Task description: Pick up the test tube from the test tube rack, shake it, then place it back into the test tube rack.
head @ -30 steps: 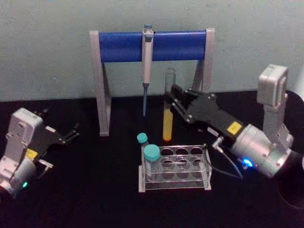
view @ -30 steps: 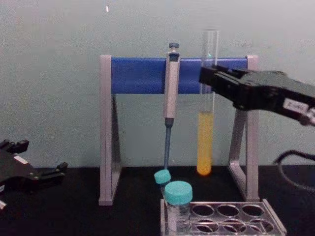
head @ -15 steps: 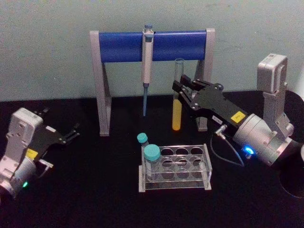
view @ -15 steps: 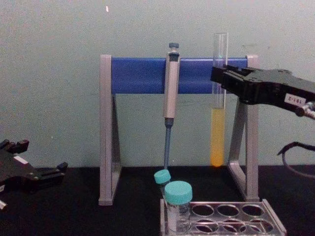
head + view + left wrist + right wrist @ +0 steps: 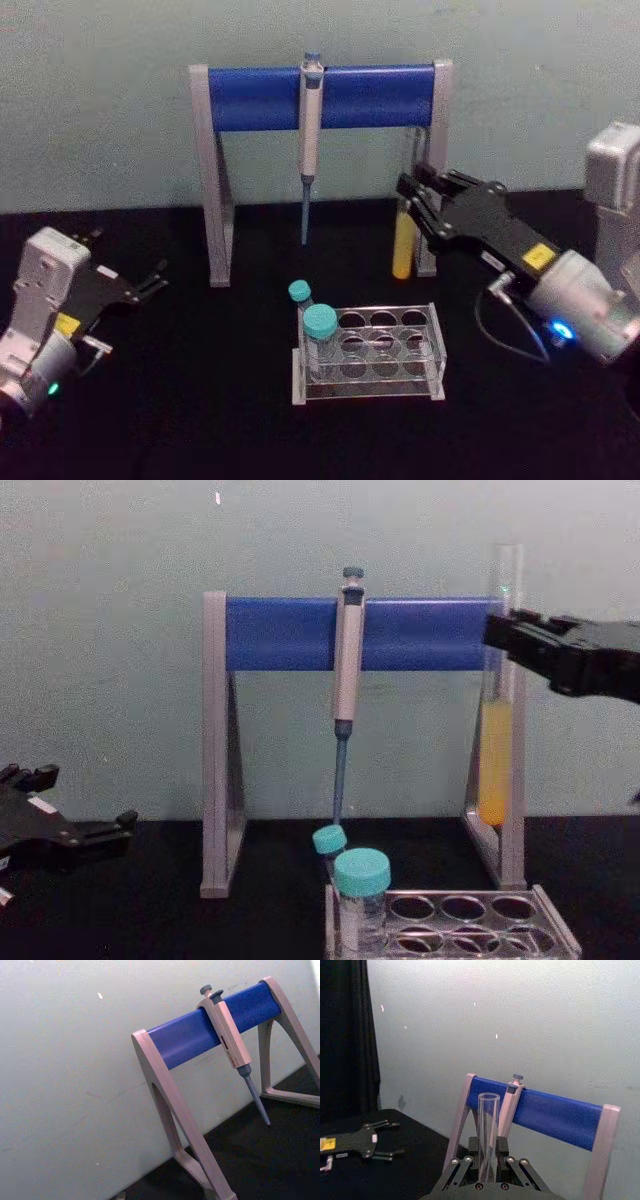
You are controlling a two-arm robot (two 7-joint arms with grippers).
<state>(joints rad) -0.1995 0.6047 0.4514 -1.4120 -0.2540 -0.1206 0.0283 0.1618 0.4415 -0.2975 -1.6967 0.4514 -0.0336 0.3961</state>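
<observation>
While jaws of the right gripper (image 5: pixel 408 192) clamped the upright tube (image 5: pixel 402 248), the rack (image 5: pixel 370 386) lay lower left. Far left, the left gripper (image 5: pixel 150 280) idled, jaws apart.

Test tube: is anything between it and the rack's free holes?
Nothing visible. The right pincer holds the test tube upright behind the test tube rack's right part, whose holes are free. The two teal-capped tubes stand at the rack's left end. The left pincer lies parked far left, open.
</observation>
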